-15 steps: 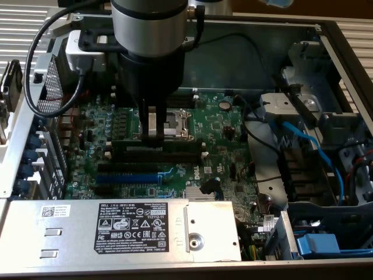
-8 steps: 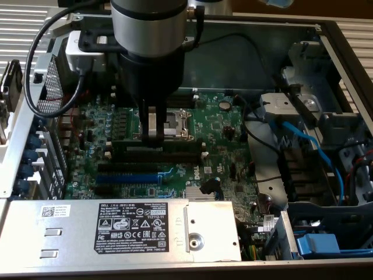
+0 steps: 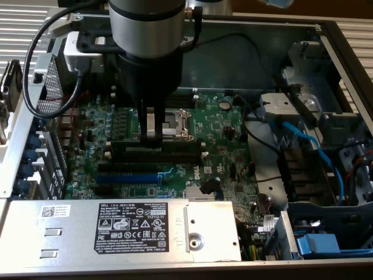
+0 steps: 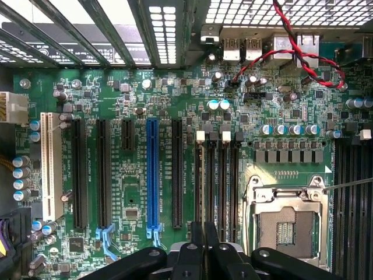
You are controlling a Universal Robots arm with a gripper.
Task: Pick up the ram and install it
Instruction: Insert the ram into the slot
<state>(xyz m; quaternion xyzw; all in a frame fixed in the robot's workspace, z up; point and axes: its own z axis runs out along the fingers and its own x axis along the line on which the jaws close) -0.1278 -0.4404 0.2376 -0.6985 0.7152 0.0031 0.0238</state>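
Nearest, along the case edge, power supply, label up, no part of the work. Beyond it on the motherboard, blue slot and black slots alongside, lying empty. Just past those, ram standing on edge, lengthwise along a memory slot beside the socket, so already off its resting place and brought to the board. Pinched at its upper edge, near the middle, by gripper, jaws drawn nearly together with only the thin stick between them, as far as can be judged. Pickup done, then, and lining-up over the slot seemingly done too. Cannot tell whether pressed fully home, nor whether the end latches have snapped shut, so seating best counted as unfinished. Farther back, toward the exterior view's right, blue cable, well apart from all this.
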